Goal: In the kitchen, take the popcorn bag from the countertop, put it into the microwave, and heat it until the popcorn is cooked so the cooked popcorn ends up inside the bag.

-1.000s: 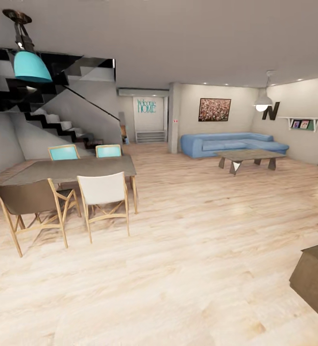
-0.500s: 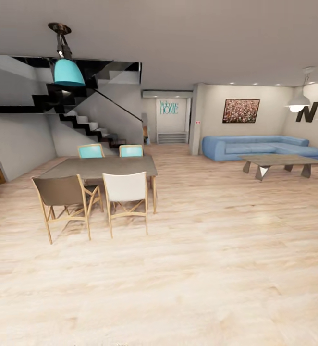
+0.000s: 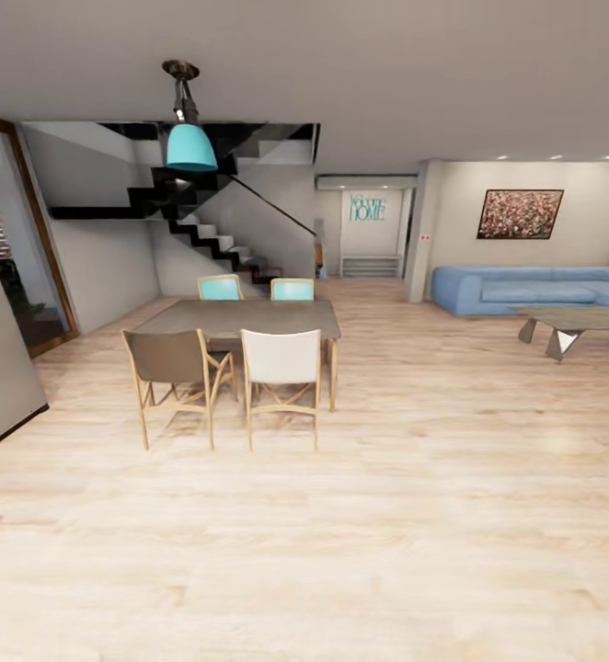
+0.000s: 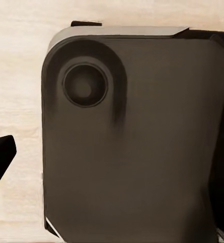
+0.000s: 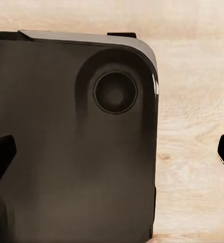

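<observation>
While the head faces a dining table (image 3: 240, 318) | right tool (image 5: 112, 152) released, empty | left tool state: cannot tell

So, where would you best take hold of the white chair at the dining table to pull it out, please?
On the white chair, probably the backrest's top rail, coming from the near side. Its back faces the head camera, upright and unobstructed, while the seat points toward the dining table.

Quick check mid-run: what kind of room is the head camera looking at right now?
Likely an open-plan dining and living area, not the kitchen: a dining table with four chairs, a blue sofa beside a low coffee table, and a staircase behind.
</observation>
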Motion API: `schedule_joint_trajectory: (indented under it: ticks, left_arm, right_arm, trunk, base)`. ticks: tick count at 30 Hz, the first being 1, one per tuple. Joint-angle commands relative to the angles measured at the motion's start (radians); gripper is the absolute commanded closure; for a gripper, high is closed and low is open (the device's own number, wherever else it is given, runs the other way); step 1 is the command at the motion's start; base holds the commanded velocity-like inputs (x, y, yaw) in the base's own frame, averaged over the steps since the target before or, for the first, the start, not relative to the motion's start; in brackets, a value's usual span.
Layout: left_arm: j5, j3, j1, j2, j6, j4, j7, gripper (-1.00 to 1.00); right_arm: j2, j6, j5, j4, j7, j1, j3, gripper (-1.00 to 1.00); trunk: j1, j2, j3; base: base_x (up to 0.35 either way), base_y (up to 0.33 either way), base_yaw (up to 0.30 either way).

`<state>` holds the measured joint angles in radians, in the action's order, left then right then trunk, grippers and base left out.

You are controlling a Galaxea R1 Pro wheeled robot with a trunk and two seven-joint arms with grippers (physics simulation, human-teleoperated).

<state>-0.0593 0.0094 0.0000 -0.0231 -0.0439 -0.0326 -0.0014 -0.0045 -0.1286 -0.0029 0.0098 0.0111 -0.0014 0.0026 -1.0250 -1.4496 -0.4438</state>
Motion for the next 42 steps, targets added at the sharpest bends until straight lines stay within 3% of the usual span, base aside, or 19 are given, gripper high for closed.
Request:
schedule_joint_trajectory:
  ticks: [1, 5, 7, 42]
  left_arm:
    - [-0.029, 0.000, 0.000, 0.000, -0.003, -0.001, 0.000, -1.00]
    - [-0.125, -0.002, 0.000, 0.003, -0.005, -0.001, 0.008, -1.00]
    - [-0.143, -0.002, 0.000, 0.003, -0.005, -0.002, 0.009, -1.00]
    - [-0.154, -0.002, 0.000, 0.005, -0.004, -0.001, 0.009, -1.00]
  right_arm:
    - [-0.001, -0.005, 0.000, 0.001, 0.001, 0.000, 0.000, -1.00]
    - [-0.004, -0.005, 0.000, 0.001, 0.001, 0.000, 0.000, -1.00]
    - [-0.004, -0.005, 0.000, 0.001, 0.001, 0.000, 0.000, -1.00]
    - [-0.005, -0.005, 0.001, 0.001, 0.001, 0.000, 0.000, -1.00]
  trunk:
    - [0.000, 0.000, 0.000]
    - [0.000, 0.000, 0.002]
    - [0.000, 0.000, 0.003]
    - [0.000, 0.000, 0.019]
  base:
    - [0.000, 0.000, 0.298]
    - [0.000, 0.000, 0.297]
    - [0.000, 0.000, 0.297]
    - [0.000, 0.000, 0.297]
